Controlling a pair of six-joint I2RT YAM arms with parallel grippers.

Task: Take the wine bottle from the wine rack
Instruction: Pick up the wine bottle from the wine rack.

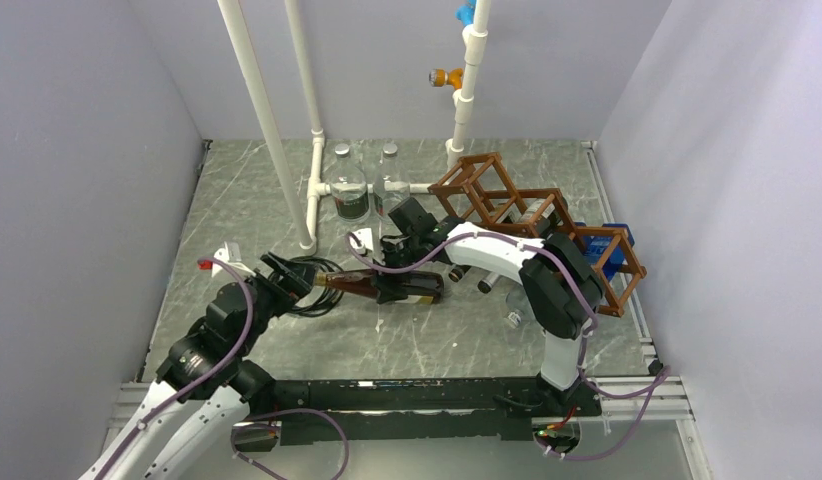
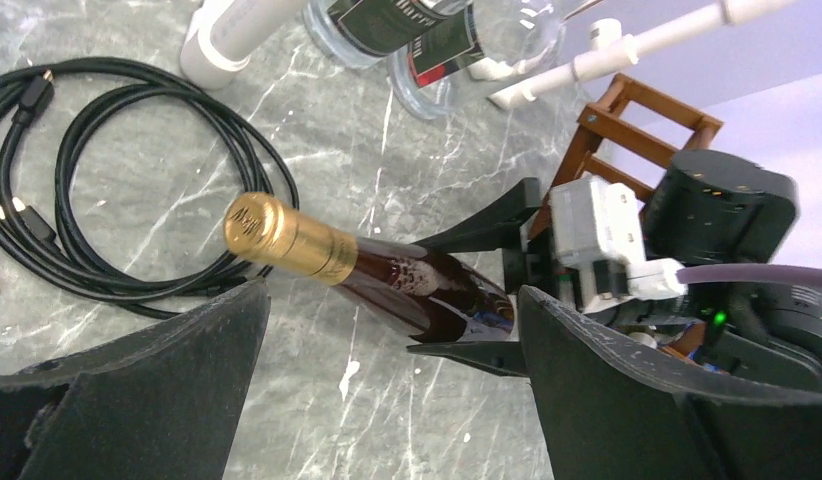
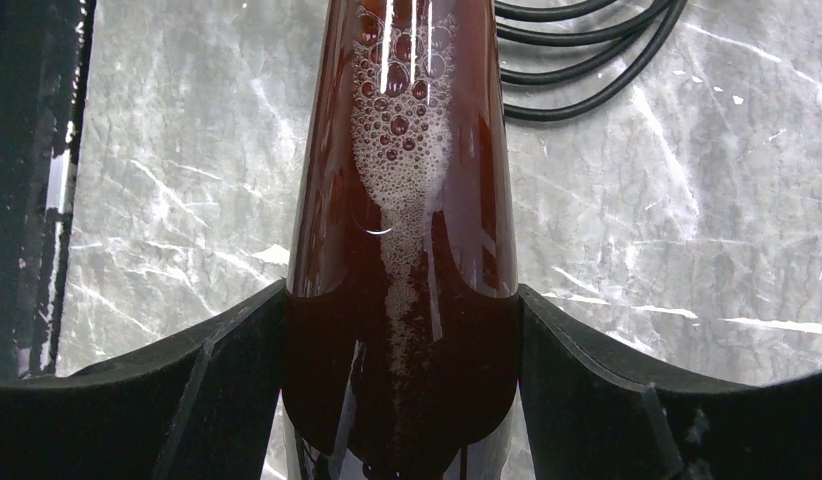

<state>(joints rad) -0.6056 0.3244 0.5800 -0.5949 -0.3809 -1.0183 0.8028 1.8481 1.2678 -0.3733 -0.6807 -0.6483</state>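
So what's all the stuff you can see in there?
wine bottle: one, dark brown with a gold top, lying sideways in the right hand, off the rack
wine rack: one, reddish-brown wood, back right
clear bottles: two, dark labels, standing at the back
white pipes: several, white, at the back
pipe taps: two, orange and blue, high on the right pipe
black cable: one coil, on the table by the left arm
table: one, grey marble
left hand: one, black, open, near the bottle's gold top
right hand: one, black, shut on the bottle's body
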